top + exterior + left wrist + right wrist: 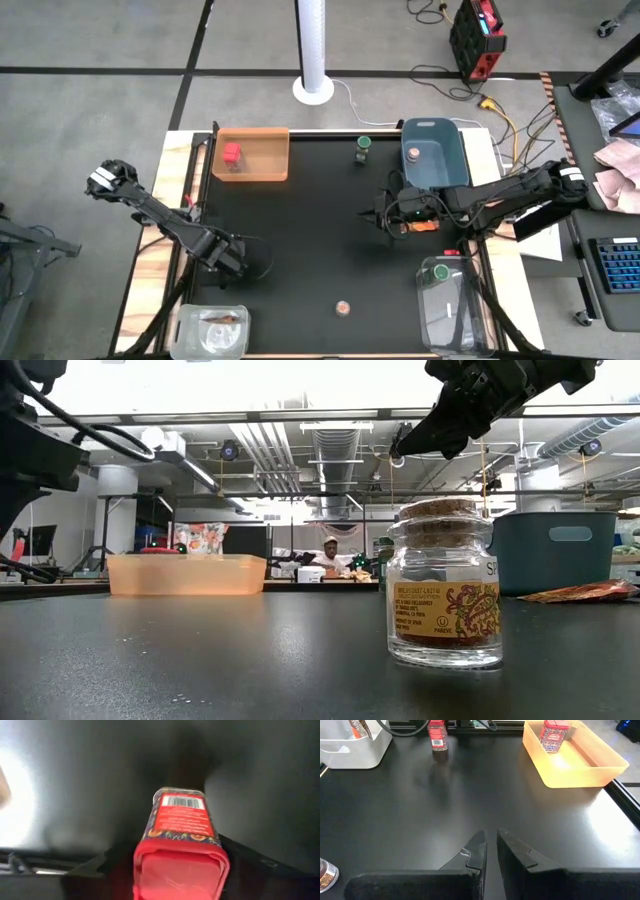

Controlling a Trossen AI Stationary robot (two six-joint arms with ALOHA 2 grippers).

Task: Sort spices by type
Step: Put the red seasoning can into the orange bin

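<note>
- Firstly, the left gripper is low over the black table at its left side, clamped on a red cube box with a barcode label; the left wrist view shows that box held between the dark fingers, and the right wrist view shows it upright on or just above the mat.
- A second red cube box stands inside the translucent orange tray at the far left of the table.
- The right gripper hovers above the table right of centre, in front of the dark blue tub; its two fingers sit nearly together with only a thin gap and nothing between them.
- A flat brown-orange packet lies on the table just beside the right gripper, near the blue tub.
- A glass jar with a green cap stands at the far edge, left of the tub.
- A glass jar with a tan cork-like cap stands near the front edge, well apart from both arms.
- A clear container at the front left corner holds what looks like another brown packet, though it is hard to make out.
- Another clear container at the front right holds a green-capped item.
</note>
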